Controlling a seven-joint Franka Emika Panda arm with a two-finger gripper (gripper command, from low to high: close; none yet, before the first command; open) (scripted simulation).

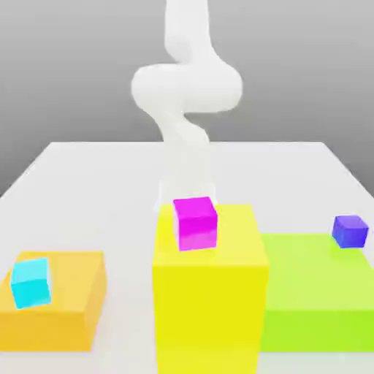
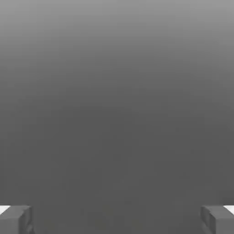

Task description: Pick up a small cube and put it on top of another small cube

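Behind everything, plain grey, shading darker toward the back edge of a pale table (image 1: 109, 182). Rising at the middle of that table, the white arm (image 1: 186, 88), bent in a thick S. In the hand view, the gripper (image 2: 117, 220) released, fingertips spread wide apart with nothing between them. On top of the tall yellow block (image 1: 210, 314), the magenta cube (image 1: 196, 225), set toward the exterior view's left (bright enough to catch the eye first). At the exterior view's left, on the low orange block (image 1: 55, 325), the cyan cube (image 1: 31, 283), turned a little askew. At the exterior view's right, on the low lime-green block (image 1: 318, 329), near its far right corner, the blue cube (image 1: 350, 231), smaller-looking than the other two. Each cube alone on its own block, well apart from the rest, none stacked on another.
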